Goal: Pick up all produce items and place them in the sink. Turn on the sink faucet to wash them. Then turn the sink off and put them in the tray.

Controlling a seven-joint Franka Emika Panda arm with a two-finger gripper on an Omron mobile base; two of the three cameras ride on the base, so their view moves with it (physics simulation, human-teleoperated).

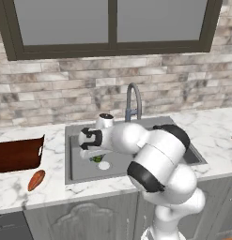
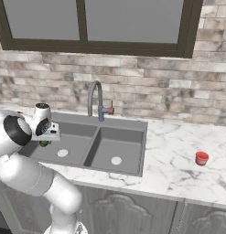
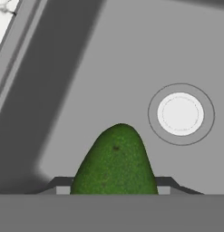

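White-marbled desk (image 1: 14, 190), brick wall behind; fingers (image 3: 114, 190) grip dimpled green fruit (image 3: 114, 161) over dark grey sink (image 3: 131, 59) basin.

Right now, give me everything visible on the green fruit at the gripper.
The green fruit is dark green with a finely speckled, matte skin and one small darker spot. In the hand view it looks domed, narrowing toward a rounded top. It sits between the gripper fingers, whose dark tips flank its base on both sides, so it appears held. It hangs over the grey floor of the sink's left basin, near the round pale drain. From the base views just a sliver of green shows under the hand.
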